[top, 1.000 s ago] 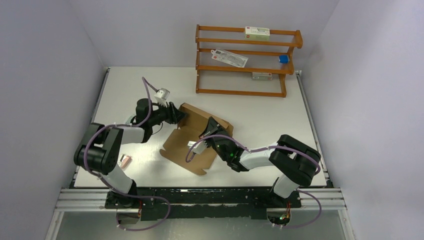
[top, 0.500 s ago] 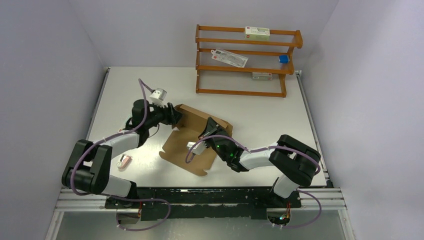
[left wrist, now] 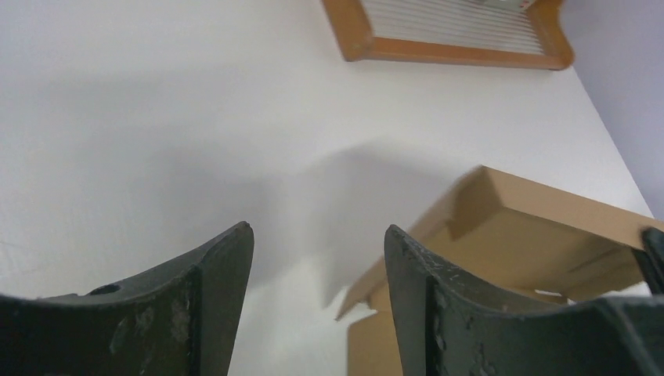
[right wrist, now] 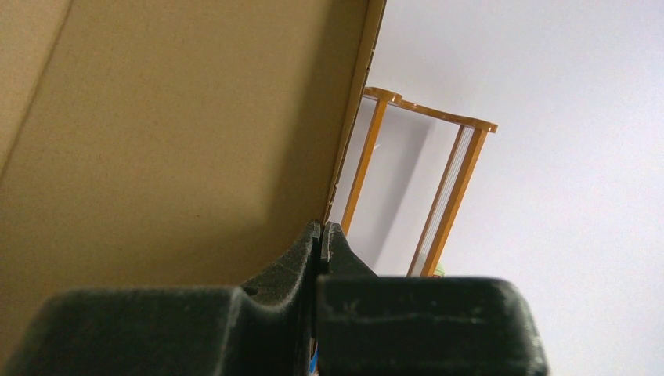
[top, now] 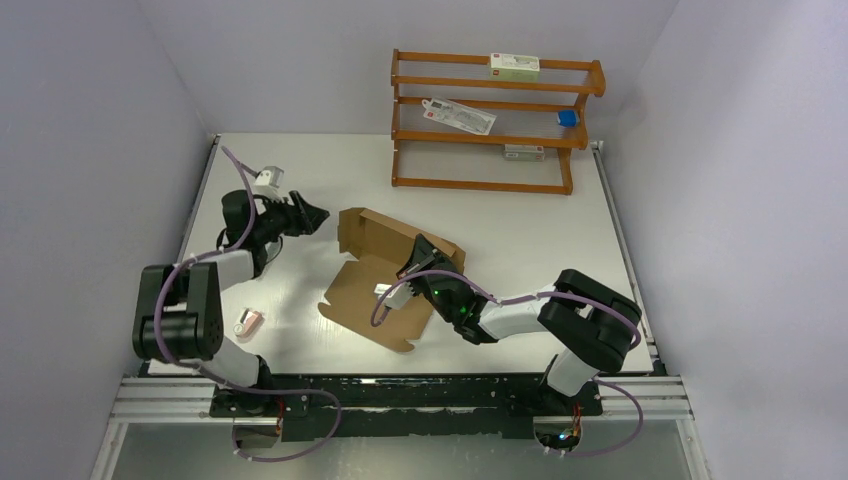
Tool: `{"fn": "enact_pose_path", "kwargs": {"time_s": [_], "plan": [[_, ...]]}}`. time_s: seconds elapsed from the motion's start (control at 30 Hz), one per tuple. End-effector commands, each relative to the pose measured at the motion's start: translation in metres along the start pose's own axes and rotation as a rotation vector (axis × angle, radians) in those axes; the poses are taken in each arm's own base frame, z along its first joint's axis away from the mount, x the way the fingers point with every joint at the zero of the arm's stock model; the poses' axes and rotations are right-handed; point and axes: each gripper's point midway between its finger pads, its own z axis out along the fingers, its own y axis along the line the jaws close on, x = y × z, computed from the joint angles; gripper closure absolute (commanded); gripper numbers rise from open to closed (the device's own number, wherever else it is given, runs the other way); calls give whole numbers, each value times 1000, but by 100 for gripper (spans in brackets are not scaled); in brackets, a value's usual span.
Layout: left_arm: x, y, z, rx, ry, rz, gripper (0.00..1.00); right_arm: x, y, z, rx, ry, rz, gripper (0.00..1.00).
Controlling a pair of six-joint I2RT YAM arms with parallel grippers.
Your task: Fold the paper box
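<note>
The paper box [top: 372, 298] is brown cardboard in the middle of the table, its near part flat and its far wall [top: 395, 232] raised. My left gripper [top: 312, 215] hovers left of that wall, apart from it, open and empty. The left wrist view has the left gripper [left wrist: 318, 227] over bare table with the paper box [left wrist: 532, 235] to its right. My right gripper [top: 418, 255] is inside the box at the raised wall. Seen from the right wrist, the right gripper [right wrist: 323, 225] is shut, tips at the edge of a cardboard panel [right wrist: 172, 141], nothing visible between them.
A wooden rack [top: 495, 120] stands at the back of the table with white cartons and a small blue item on its shelves. A tiny pink item [top: 248, 322] lies near the left arm's base. Walls close in on the left, right and back.
My left gripper has opened, let go of the box's left corner and drawn back to the left. The raised wall stays up. The right arm has not moved.
</note>
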Motion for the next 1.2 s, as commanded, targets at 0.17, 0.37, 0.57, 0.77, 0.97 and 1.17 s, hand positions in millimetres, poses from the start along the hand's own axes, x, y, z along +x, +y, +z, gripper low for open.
{"fn": "enact_pose_path", "kwargs": {"time_s": [0.17, 0.37, 0.57, 0.77, 0.97, 1.17], "plan": [[28, 3, 21, 113, 135, -18, 35, -5, -1, -1, -21, -24, -27, 100], [37, -21, 25, 232, 160, 6, 37, -5, -3, 0, -22, -26, -32, 100], [46, -55, 26, 349, 159, 36, 39, -8, -3, 2, -24, -34, -41, 100], [53, -70, 30, 393, 142, 36, 40, -11, -2, 2, -31, -42, -45, 100], [51, -81, 36, 425, 107, 52, 41, -12, 0, 1, -35, -47, -44, 100], [52, -88, 41, 460, 75, 53, 43, -15, 3, 1, -50, -58, -39, 100]]}}
